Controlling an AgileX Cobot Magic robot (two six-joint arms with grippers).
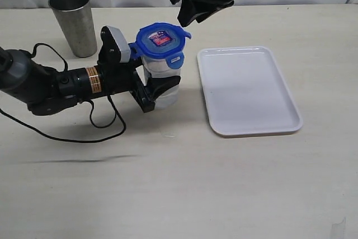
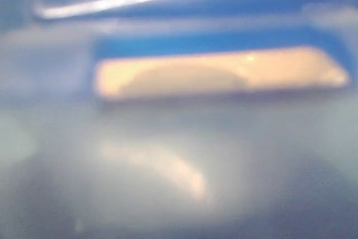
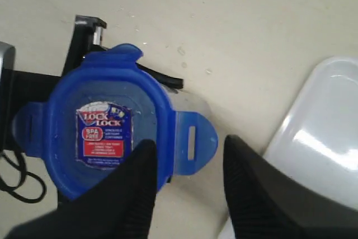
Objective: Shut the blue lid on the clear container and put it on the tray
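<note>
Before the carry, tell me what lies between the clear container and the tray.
Nothing: in the exterior view only bare table separates the clear container from the tray.

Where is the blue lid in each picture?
Exterior view: the lid sits on top of the container, left of the tray.
Left wrist view: very blurry; the blue band is probably the lid, seen very close.
Right wrist view: the lid is seen from above, beside a corner of the tray.
Shared landmark: the white tray, in the exterior and right wrist views; the left wrist view does not show it.
</note>
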